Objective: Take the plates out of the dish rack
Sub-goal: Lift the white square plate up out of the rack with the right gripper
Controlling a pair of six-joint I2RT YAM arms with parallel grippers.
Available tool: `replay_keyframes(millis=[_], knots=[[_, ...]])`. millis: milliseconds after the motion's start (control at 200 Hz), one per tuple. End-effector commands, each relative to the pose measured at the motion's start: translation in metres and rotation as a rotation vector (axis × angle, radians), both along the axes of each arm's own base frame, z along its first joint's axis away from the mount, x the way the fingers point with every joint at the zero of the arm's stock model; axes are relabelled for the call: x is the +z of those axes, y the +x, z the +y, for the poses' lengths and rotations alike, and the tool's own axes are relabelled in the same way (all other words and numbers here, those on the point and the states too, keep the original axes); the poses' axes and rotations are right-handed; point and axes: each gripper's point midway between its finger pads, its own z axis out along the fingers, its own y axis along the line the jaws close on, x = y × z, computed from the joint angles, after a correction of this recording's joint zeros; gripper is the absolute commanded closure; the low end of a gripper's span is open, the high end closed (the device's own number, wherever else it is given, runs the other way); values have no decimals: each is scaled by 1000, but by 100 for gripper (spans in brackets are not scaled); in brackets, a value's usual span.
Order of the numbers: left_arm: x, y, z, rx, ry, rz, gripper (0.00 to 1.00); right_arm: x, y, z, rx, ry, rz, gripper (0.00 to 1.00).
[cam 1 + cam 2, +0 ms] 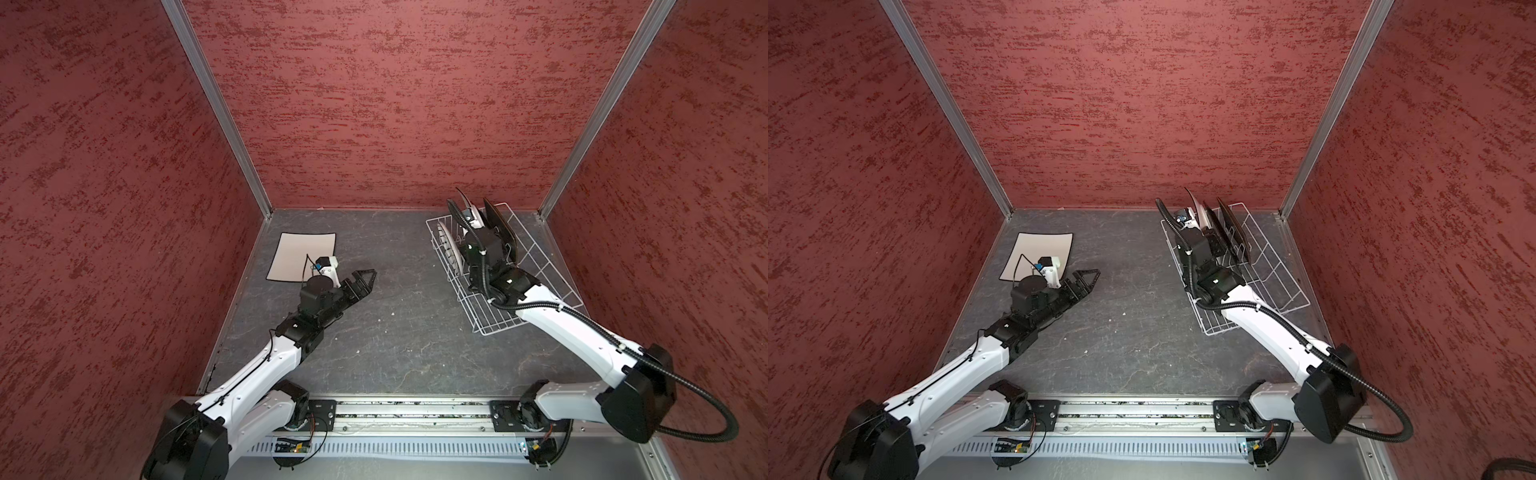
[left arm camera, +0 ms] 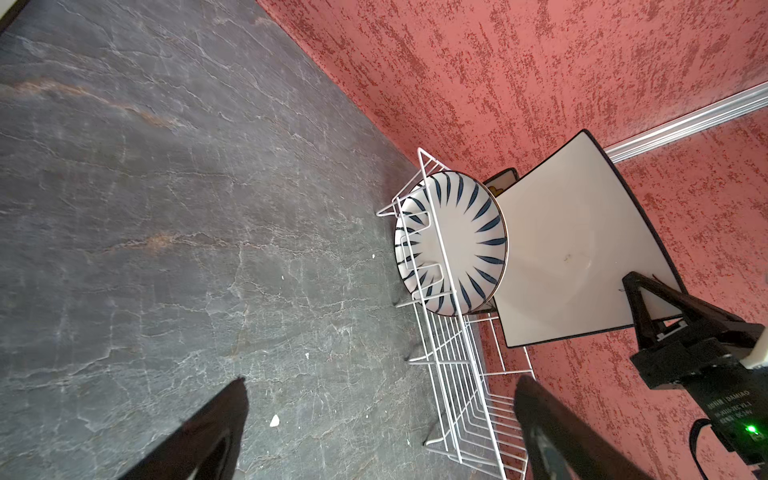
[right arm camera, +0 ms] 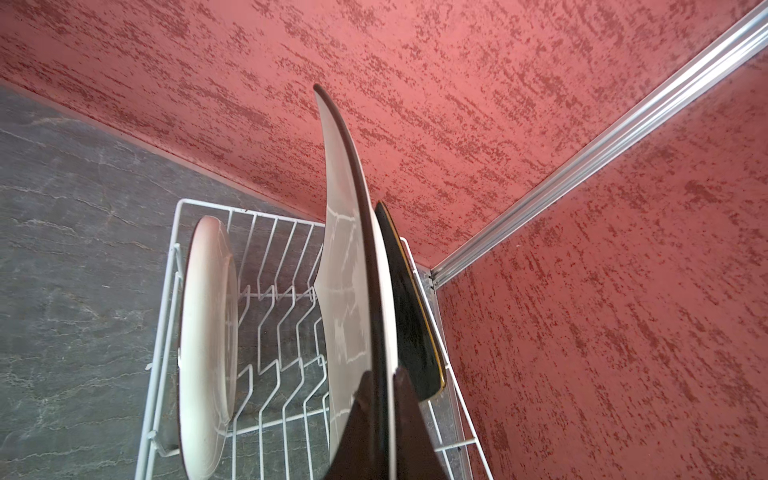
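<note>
Rack position: dish rack (image 1: 552,286) sits at the far right corner of the table (image 1: 395,340)

Right gripper (image 3: 383,392) is clenched on the edge of a cream square plate (image 3: 349,291) with a dark rim. That plate is upright and stands higher than the round streaked plate (image 2: 457,241) beside it. Whether its lower edge is clear of the prongs cannot be told.

Round streaked plate rests upright in the rack, on the side nearer the middle of the table. On the far side of the held plate a dark square plate (image 3: 411,324) stands upright in the rack. A corner of a floral plate (image 2: 500,183) shows behind the round one.

Left gripper (image 1: 368,279) is released, jaws wide apart and empty, over bare table. It is just beside a second cream square plate (image 1: 301,253), which lies flat near the far left corner
</note>
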Motion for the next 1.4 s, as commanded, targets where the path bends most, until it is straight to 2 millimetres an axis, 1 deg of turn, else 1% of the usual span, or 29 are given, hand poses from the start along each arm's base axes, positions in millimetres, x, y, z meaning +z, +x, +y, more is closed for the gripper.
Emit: replay_keyframes(millis=[0,175,356,536,671,707,902,1017,1132,1263,1393], knots=[[20,4,-3,-1,-17,-49,0,86,-15,-14,-66,129,-270,100],[25,4,-3,5,-41,-46,0,104,-25,-8,-46,135,-305,100],[31,6,-11,-18,-109,-53,0,124,-39,1,-11,170,-348,100],[35,8,-16,-49,-239,-73,0,146,-52,13,27,226,-380,100],[41,9,-23,-97,-262,-82,0,158,-62,19,32,257,-412,100],[51,9,-25,-113,-282,-116,0,160,-64,22,38,264,-420,100],[64,6,-32,-168,-325,-153,0,172,-74,38,80,303,-450,100],[69,3,-31,-185,-350,-164,1,180,-80,53,125,332,-456,100],[76,3,-26,-181,-393,-182,0,184,-85,62,162,374,-471,100],[83,4,-24,-179,-452,-200,0,184,-90,71,246,501,-496,100],[86,7,-29,-210,-489,-206,0,185,-99,79,353,663,-510,100]])
